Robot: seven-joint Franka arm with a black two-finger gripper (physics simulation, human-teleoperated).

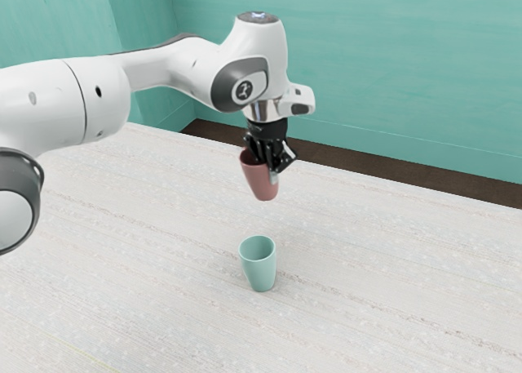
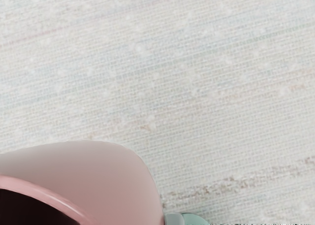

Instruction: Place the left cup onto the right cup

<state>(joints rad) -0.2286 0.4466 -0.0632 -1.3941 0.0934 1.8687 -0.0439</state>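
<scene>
A dusty-pink cup hangs in the air above the table, slightly tilted, with my black gripper shut on its rim. A teal cup stands upright on the table almost straight below it, a clear gap between the two. In the wrist view the pink cup looms large and blurred just under my hand, and a sliver of the teal cup peeks out right beside it.
The pale wood-grain table spreads wide around the teal cup. A dark floor strip and teal walls lie behind the far edge. My white arm comes in from the exterior view's left.
</scene>
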